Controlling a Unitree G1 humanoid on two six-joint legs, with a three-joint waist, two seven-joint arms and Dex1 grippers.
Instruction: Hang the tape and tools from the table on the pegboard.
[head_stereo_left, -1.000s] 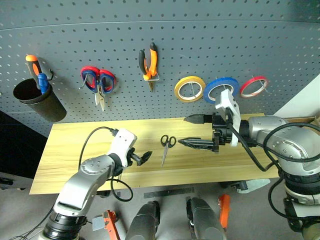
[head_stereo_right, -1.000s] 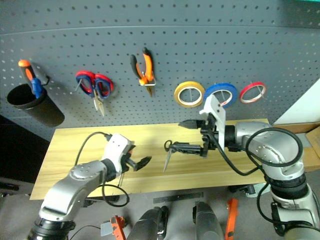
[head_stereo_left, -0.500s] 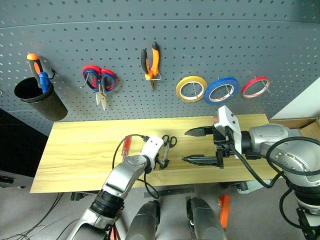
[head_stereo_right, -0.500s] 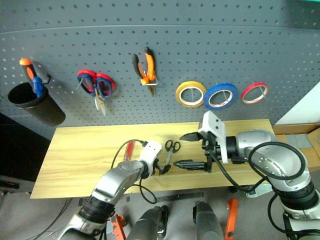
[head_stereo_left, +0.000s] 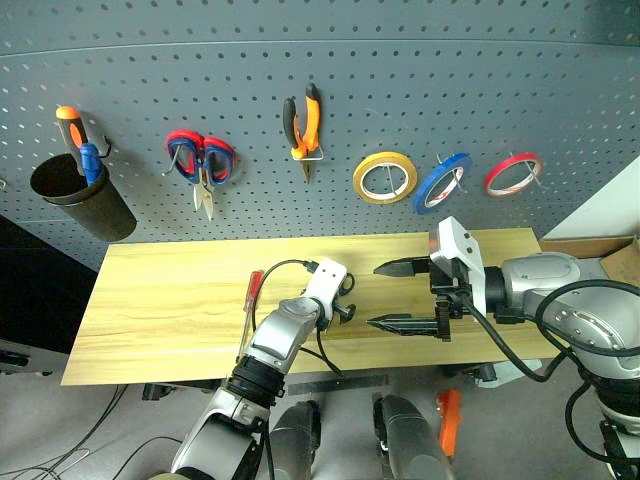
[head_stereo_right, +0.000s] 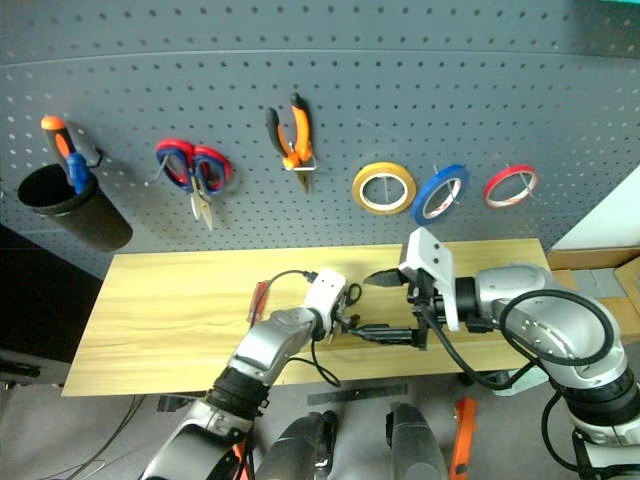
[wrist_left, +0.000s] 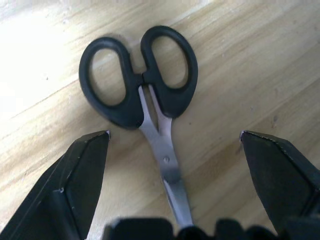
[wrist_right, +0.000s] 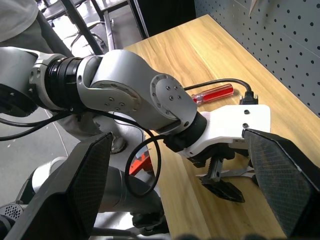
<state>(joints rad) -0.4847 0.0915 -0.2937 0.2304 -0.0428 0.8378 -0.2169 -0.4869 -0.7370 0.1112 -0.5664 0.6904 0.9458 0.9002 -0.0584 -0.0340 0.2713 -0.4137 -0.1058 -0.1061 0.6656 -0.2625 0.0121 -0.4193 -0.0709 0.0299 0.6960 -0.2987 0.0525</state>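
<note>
Hovering spread wide, the left gripper (wrist_left: 172, 145) straddles the small black-handled steel scissors (wrist_left: 145, 95) lying flat on the light wood-grain table (head_stereo_left: 160, 300). Next it likely must lower and pinch. The right gripper (head_stereo_left: 400, 295) waits open nearby.

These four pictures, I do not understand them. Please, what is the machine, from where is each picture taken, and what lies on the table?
It is a humanoid robot with two arms, each ending in a two-fingered gripper. Two pictures come from cameras in its head, looking down over a wooden table to a grey pegboard. The other two come from cameras on its wrists. The left gripper is open over small black scissors, its fingers either side of the blades. The right gripper is open and holds nothing. A red-handled screwdriver also lies on the table. The pliers and blue tape already hang on the pegboard.
</note>
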